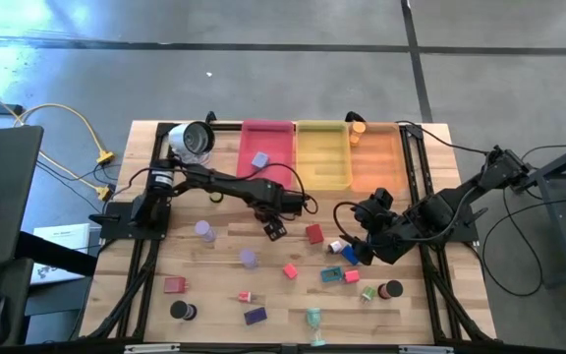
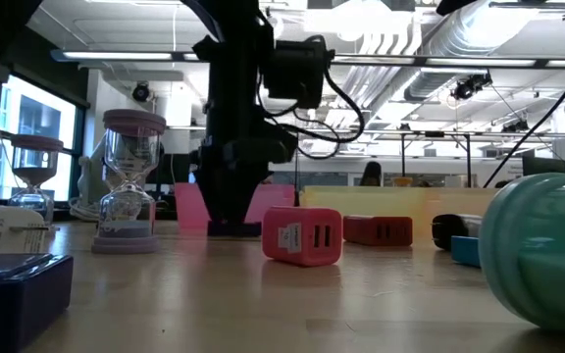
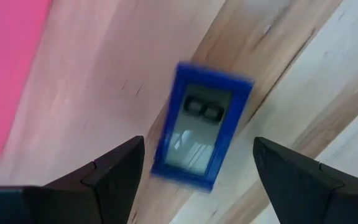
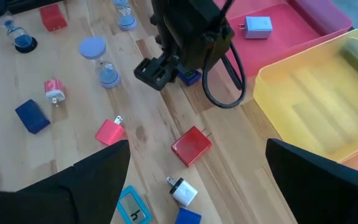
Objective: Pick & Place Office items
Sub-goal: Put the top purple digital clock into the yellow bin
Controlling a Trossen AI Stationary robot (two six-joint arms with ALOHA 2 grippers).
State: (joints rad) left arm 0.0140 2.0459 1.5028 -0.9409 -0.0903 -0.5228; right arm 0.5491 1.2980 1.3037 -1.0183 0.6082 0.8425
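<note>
- Blue plastic right between the jaws: the left gripper (image 3: 194,171) hangs spread wide, gripping nothing, over a small blue block with a grey screen (image 3: 201,127) lying flat on the wooden table (image 3: 303,74).
- Both dark fingers (image 3: 114,177) stand clear of the block's sides, no contact.
- Just beyond the gripper, the pink tray (image 1: 266,149) holds one lavender piece (image 1: 259,159); yellow tray (image 1: 322,152) and orange tray (image 1: 374,157) sit further along.
- Out to the right, a red block (image 1: 313,233) lies near the gripper.
- The right gripper (image 4: 197,186) waits, fingers wide apart and empty, over a white plug (image 4: 183,191) and a teal block (image 4: 133,208).
- Farther off, the office items are scattered: pink block (image 1: 290,270), purple block (image 1: 254,316), lavender cylinders (image 1: 204,230), black disc (image 1: 180,311).
- At the far table corner stands a round silver-and-white object (image 1: 193,138).
</note>
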